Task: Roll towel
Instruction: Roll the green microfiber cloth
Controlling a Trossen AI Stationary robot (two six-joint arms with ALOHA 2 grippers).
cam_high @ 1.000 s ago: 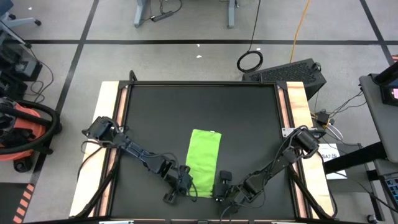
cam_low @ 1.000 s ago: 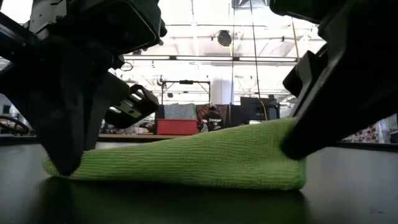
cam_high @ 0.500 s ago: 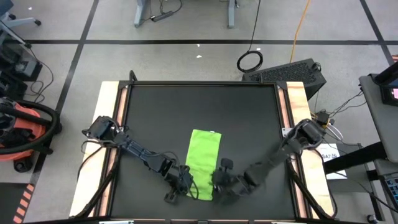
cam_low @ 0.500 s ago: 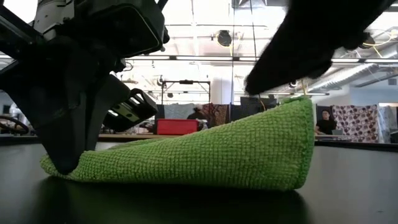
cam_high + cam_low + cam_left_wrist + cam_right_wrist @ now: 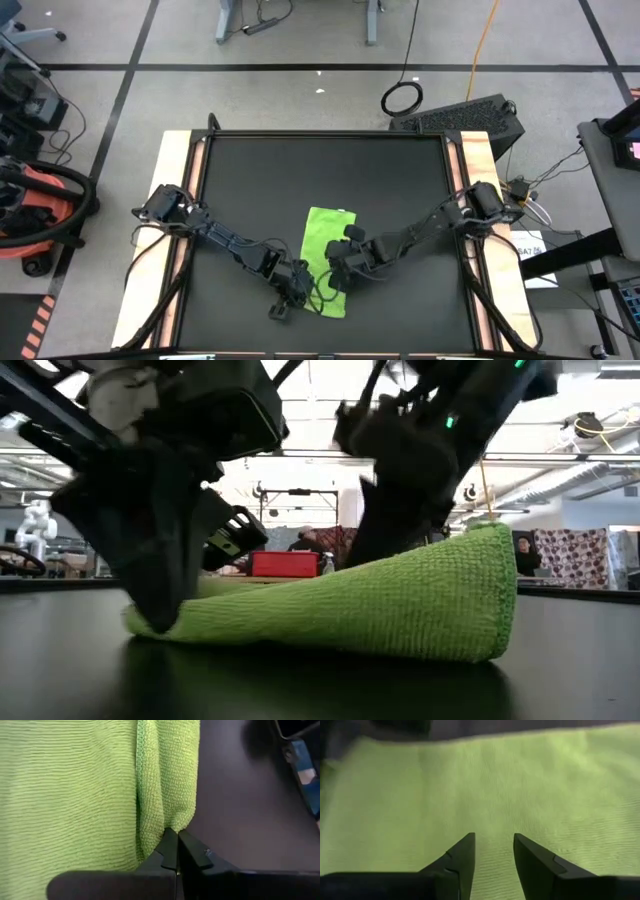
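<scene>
The black table (image 5: 240,180) fills the middle of the high view, and the towel (image 5: 325,245) lies on it just toward six o'clock of the table's centre — a narrow lime-green strip running roughly twelve to six, its six-o'clock end under the two grippers.

The towel looks light, soft and limp. In the low view its one edge stands up in a thick doubled fold (image 5: 490,590) while the rest slopes down flat to the table, so it holds a shape only where it is bunched or pinched. The looped knit should give the fingers good friction against the cloth, though the cloth itself may slide on the smooth tabletop when pushed. Nothing about it is fragile. My judgement is that the best hold is at a folded edge or corner at the six-o'clock end, where there are layers to pinch; the flat middle offers nothing to grasp.

The left gripper (image 5: 176,851) comes in from about ten o'clock and has its fingers pressed tight together on the towel's folded edge, pinning that corner. The right gripper (image 5: 492,852) reaches in from about three o'clock and hovers over the flat green surface with its fingers part-way apart, holding nothing.

No brand, label or tag shows on the towel, and no readable writing appears on the table or either gripper.
</scene>
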